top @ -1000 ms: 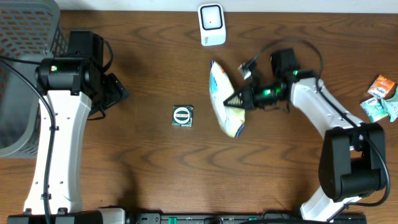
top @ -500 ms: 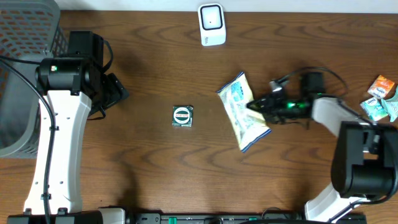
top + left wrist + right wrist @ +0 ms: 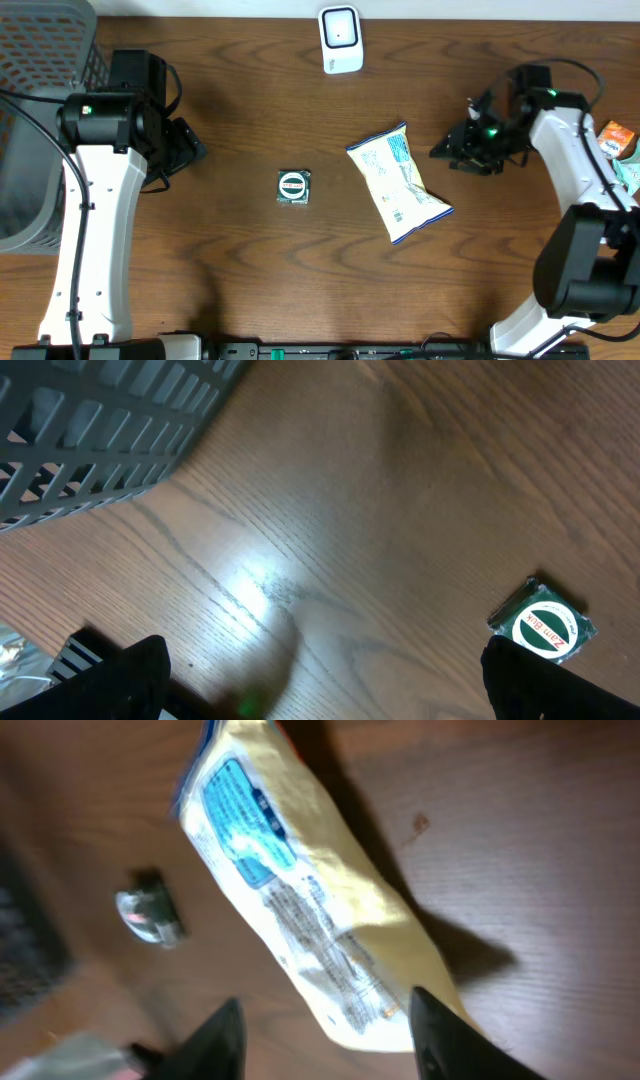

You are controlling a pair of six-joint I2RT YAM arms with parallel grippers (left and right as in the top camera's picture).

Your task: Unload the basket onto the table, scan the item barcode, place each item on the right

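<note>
Snack bag (image 3: pixel 398 182), a puffy pillow pack of pale yellow and blue plastic film, lies flat on the brown wooden table (image 3: pixel 250 290), right of centre, one sealed end toward the far side and the other toward the near right. My right gripper (image 3: pixel 441 153) hangs just right of it, apart from it, jaws parted with nothing between them; the wrist view looks down past both fingers onto the printed face (image 3: pixel 320 910). I cannot pick out a barcode among the small print there.

I judge the bag light, soft and air-filled, with slick film that gives and crackles under pressure, and contents that could crush. A pinch on a flat crimped end seam or a side edge looks safer than squeezing the belly.

My left gripper (image 3: pixel 190 150) is spread wide and empty at the left, beside the grey mesh basket (image 3: pixel 40 60). A white scanner (image 3: pixel 340 40) stands at the far edge, well apart from the bag.
</note>
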